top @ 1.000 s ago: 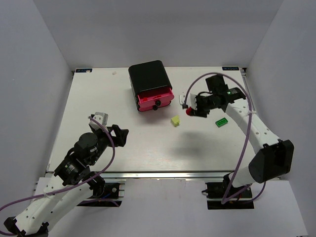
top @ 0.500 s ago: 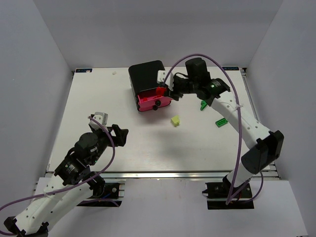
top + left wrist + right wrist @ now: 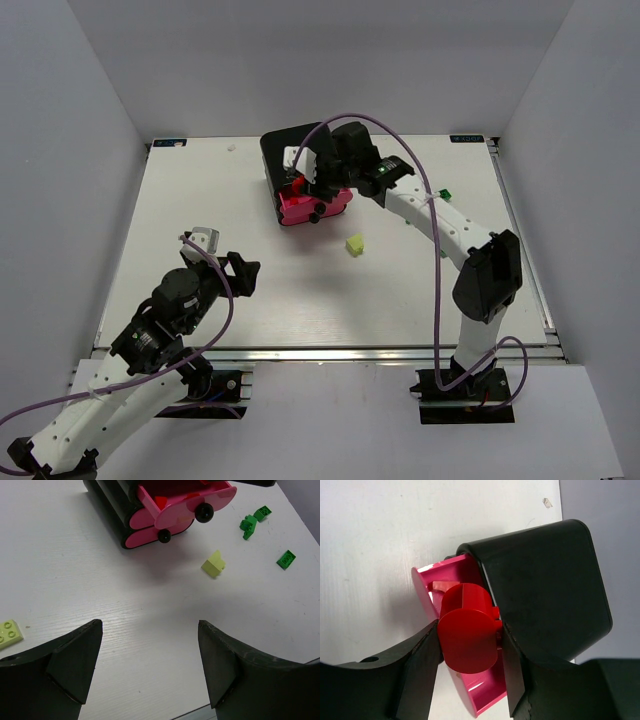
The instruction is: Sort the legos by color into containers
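My right gripper (image 3: pixel 470 647) is shut on a red lego (image 3: pixel 469 630), holding it over the open top pink drawer (image 3: pixel 485 697) of the black cabinet (image 3: pixel 545 595). Another red piece (image 3: pixel 440 586) lies inside that drawer. In the top view the right gripper (image 3: pixel 305 176) hangs at the cabinet's (image 3: pixel 290 145) front. A pale yellow lego (image 3: pixel 354 243) lies on the table in front of the drawers, and a green lego (image 3: pixel 445 193) lies further right. My left gripper (image 3: pixel 150 665) stands open over bare table at the near left, with nothing between its fingers.
The left wrist view shows three green legos (image 3: pixel 247 525) (image 3: pixel 262 513) (image 3: pixel 285 559) to the right of the drawers, and a pale yellow-green brick (image 3: pixel 10 631) by my left finger. A lower drawer's black knob (image 3: pixel 164 536) sits under the open drawer's knob (image 3: pixel 204 512).
My right arm has swung left from the table's right side, carrying the red lego to above the open drawer. The left arm has not moved.
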`<act>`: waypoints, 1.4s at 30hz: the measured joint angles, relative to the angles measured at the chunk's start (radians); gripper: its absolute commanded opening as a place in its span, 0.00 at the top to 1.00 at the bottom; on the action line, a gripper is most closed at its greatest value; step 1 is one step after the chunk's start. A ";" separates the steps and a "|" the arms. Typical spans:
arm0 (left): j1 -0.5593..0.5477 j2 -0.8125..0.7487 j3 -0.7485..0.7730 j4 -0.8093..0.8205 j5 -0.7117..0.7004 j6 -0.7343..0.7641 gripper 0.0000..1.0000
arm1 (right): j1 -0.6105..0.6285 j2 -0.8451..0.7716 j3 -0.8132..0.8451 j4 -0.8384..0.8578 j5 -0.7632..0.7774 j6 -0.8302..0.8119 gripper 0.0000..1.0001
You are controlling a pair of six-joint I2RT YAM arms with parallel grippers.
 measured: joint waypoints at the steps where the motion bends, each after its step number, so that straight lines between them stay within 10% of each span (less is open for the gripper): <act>1: 0.000 0.000 0.000 0.000 0.000 0.000 0.13 | 0.000 0.012 0.011 0.003 0.005 0.000 0.68; 26: 0.000 -0.008 0.000 0.000 -0.006 -0.005 0.13 | 0.007 0.089 0.049 0.029 0.059 0.000 0.38; 42: 0.000 -0.013 -0.001 0.000 -0.006 -0.006 0.13 | 0.007 0.077 0.023 0.038 0.066 0.011 0.40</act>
